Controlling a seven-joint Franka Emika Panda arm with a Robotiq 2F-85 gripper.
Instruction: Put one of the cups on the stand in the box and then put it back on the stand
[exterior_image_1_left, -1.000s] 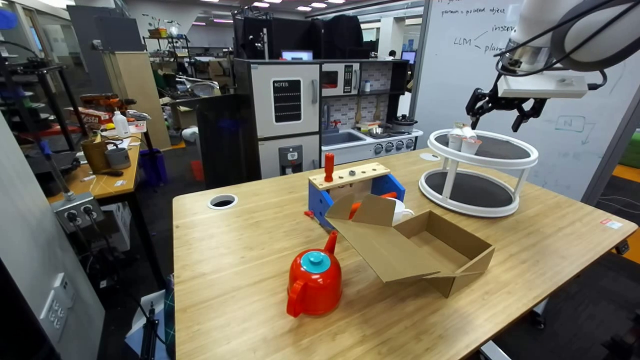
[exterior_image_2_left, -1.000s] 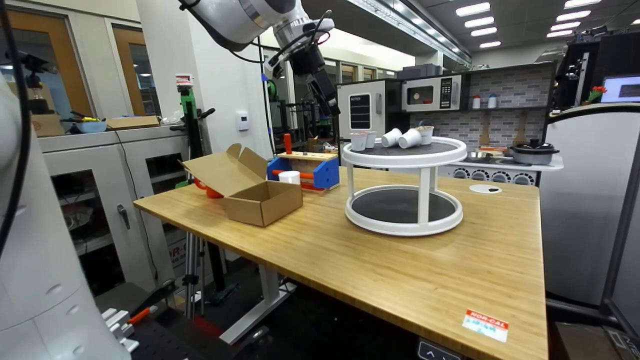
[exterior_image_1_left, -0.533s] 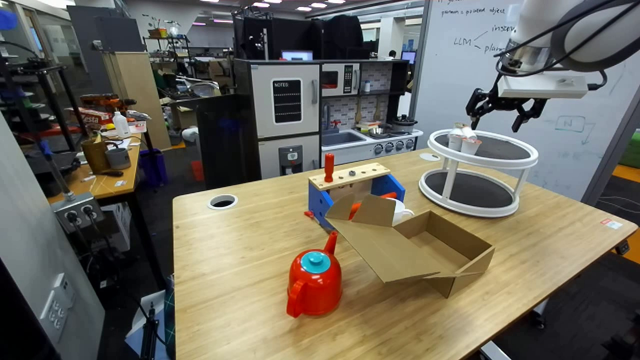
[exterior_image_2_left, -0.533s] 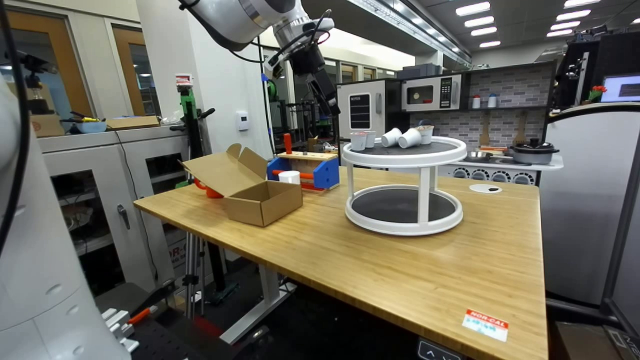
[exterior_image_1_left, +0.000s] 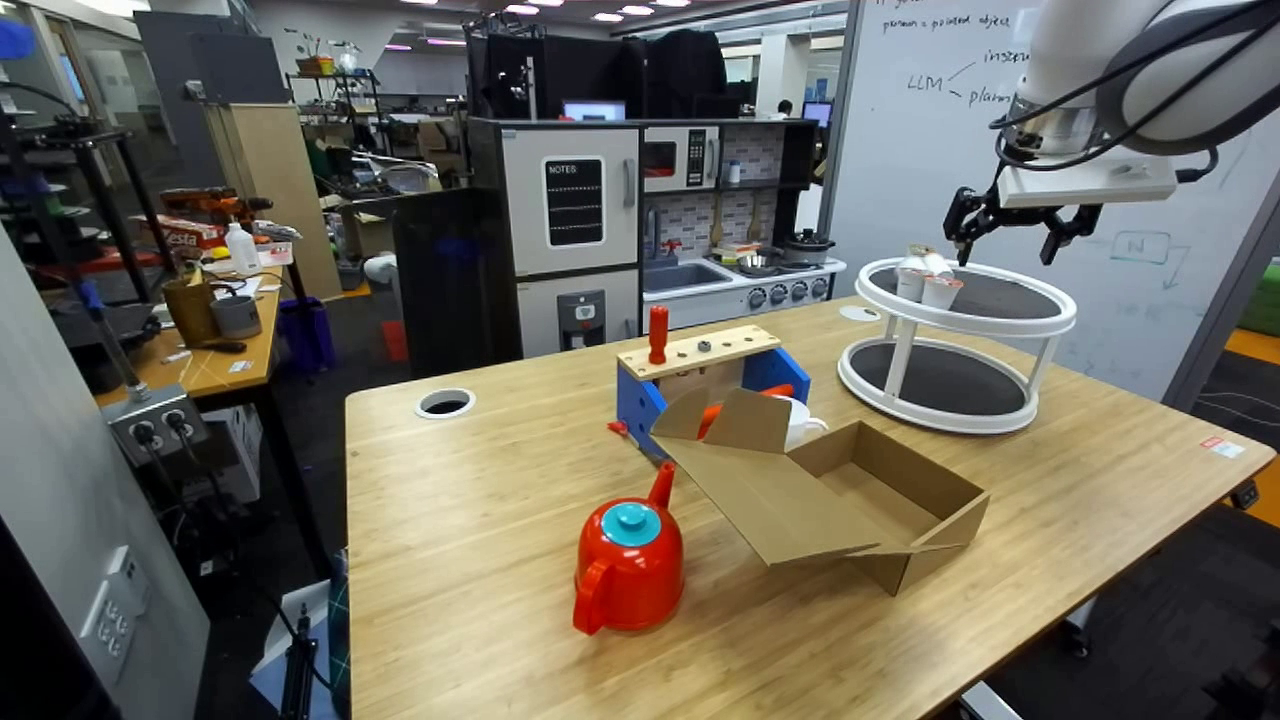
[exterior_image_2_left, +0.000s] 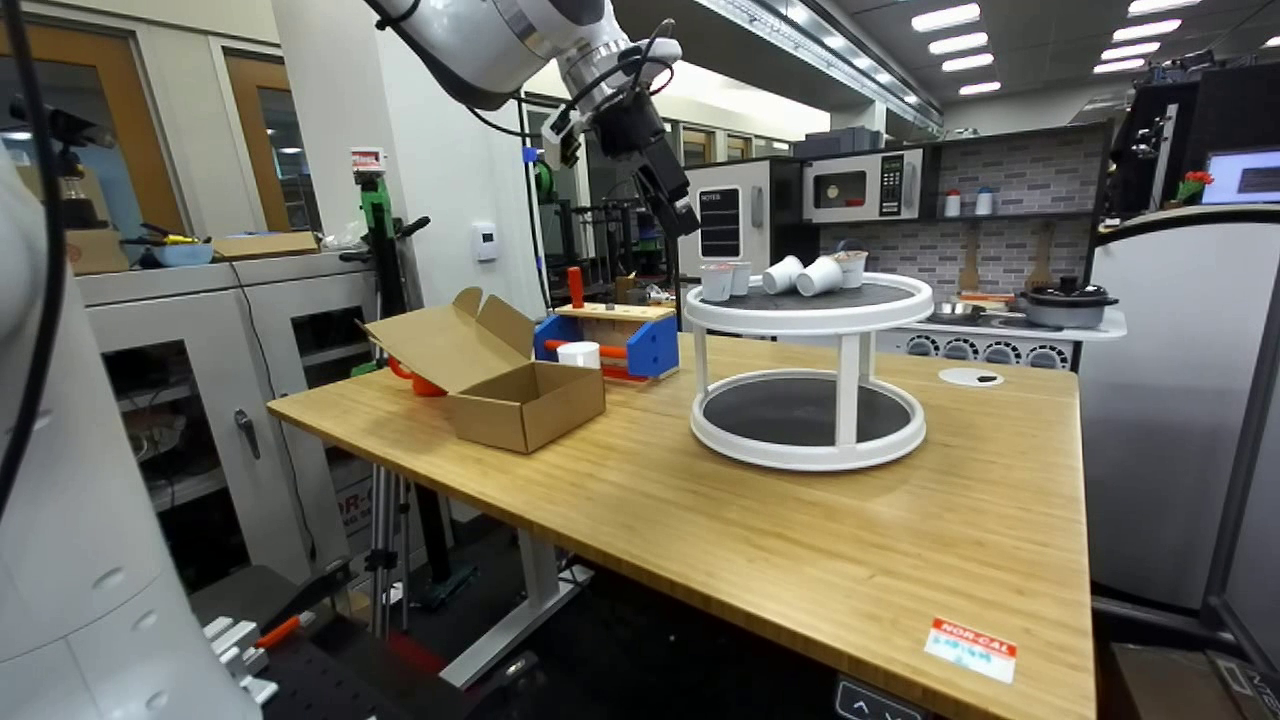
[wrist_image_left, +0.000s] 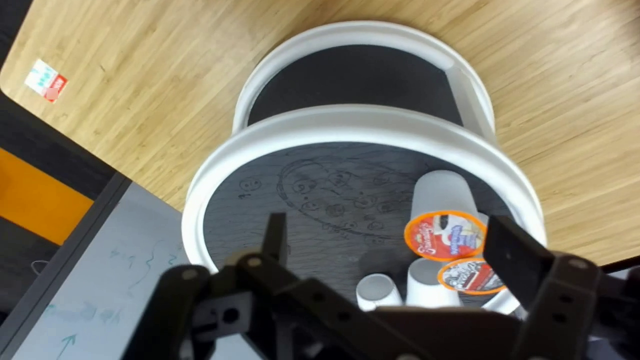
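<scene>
Matt cardboard box (exterior_image_2_left: 555, 412), smooth plastic stand (exterior_image_2_left: 812, 322), glossy plastic teapot (exterior_image_1_left: 640, 575), wood-grained table (exterior_image_1_left: 470, 530)

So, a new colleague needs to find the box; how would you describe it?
On the wooden table, find the white two-tier stand. The box sits between it and the red teapot, shallow and open. Unlike those two, it is plain brown cardboard.

The wooden table (exterior_image_1_left: 480, 500) bears a red kettle (exterior_image_1_left: 645, 575), open cardboard box (exterior_image_1_left: 905, 475), blue-sided toy workbench (exterior_image_1_left: 700, 352), partly hidden white mug (exterior_image_1_left: 800, 424), two-tier white stand (exterior_image_1_left: 955, 380) and, near one corner, a red-and-white label (exterior_image_2_left: 971, 650).
</scene>
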